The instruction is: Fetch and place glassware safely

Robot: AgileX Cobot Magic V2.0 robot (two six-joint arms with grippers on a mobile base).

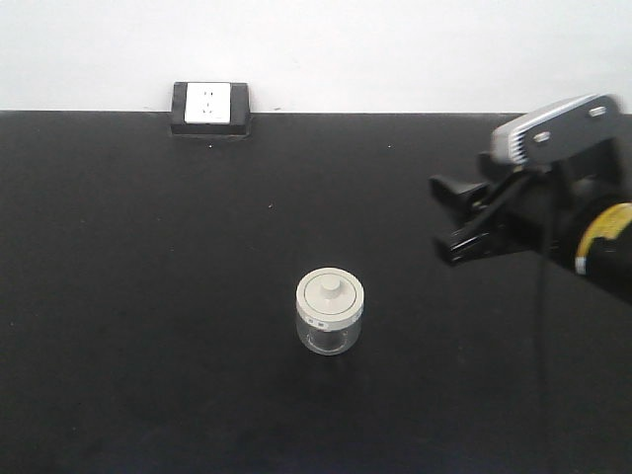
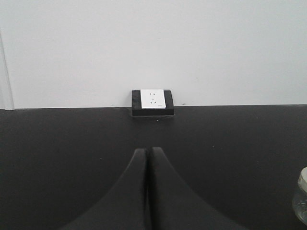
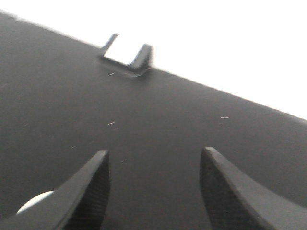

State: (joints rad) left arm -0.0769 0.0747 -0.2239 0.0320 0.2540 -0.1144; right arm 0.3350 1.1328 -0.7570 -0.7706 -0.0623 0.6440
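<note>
Jar (image 1: 330, 312) we see upright on black table (image 1: 148, 296), lid (image 1: 331, 293) on, knob up; squat, so no long axis along table. Our right gripper (image 1: 449, 212) spread wide, holding nothing, touching nothing, hovering above table. Jar sits near, off beyond fingertips toward gripper's left, apart from both fingers; in right wrist view pale lid edge (image 3: 36, 201) peeks past left finger (image 3: 88, 187). Our left gripper (image 2: 147, 153) pressed closed, empty; jar at far right edge of its view (image 2: 301, 201), well apart. Socket block (image 1: 210, 107) far ahead by wall.
</note>
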